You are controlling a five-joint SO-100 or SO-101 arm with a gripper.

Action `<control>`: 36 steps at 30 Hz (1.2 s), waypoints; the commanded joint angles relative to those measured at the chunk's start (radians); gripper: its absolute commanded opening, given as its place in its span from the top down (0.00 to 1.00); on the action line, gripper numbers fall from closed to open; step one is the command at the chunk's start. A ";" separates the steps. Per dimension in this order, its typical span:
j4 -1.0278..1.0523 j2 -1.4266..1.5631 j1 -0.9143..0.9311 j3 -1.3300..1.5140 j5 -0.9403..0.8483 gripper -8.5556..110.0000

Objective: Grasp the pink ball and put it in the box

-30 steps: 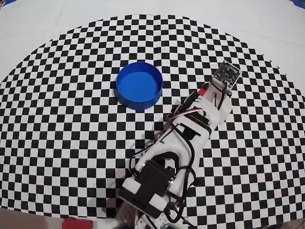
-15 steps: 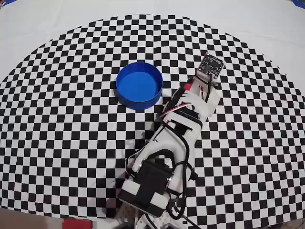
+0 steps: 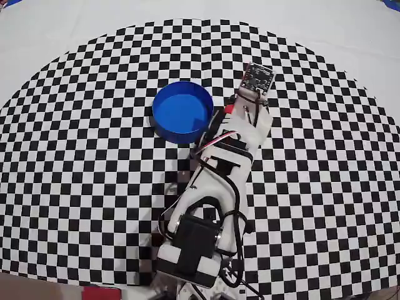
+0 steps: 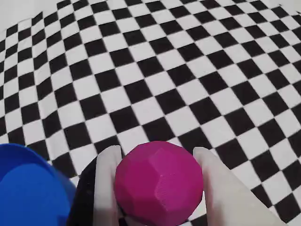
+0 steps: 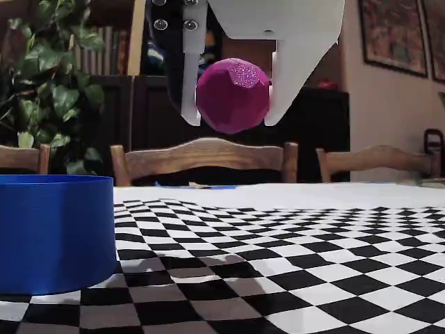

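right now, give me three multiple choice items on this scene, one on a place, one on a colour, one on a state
1. Where is the small magenta-pink matte ball?
A. lying in the container
B. in the air between the gripper fingers
C. resting on the cloth

2. What colour is the round shallow container?
A. green
B. yellow
C. blue

3. What does the container hold?
A. nothing
B. the ball
C. water

Answers: 1 B, the fixed view shows the ball above the checkered cloth. 2 C, blue in every view. 3 A, the overhead view shows a bare bottom.
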 commanded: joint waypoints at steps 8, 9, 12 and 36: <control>-0.011 0.123 -0.058 0.023 0.009 0.93; -0.011 0.135 -0.064 0.029 0.009 0.93; -0.011 0.169 -0.091 0.046 0.009 0.93; -0.023 0.268 -0.245 0.071 0.000 0.93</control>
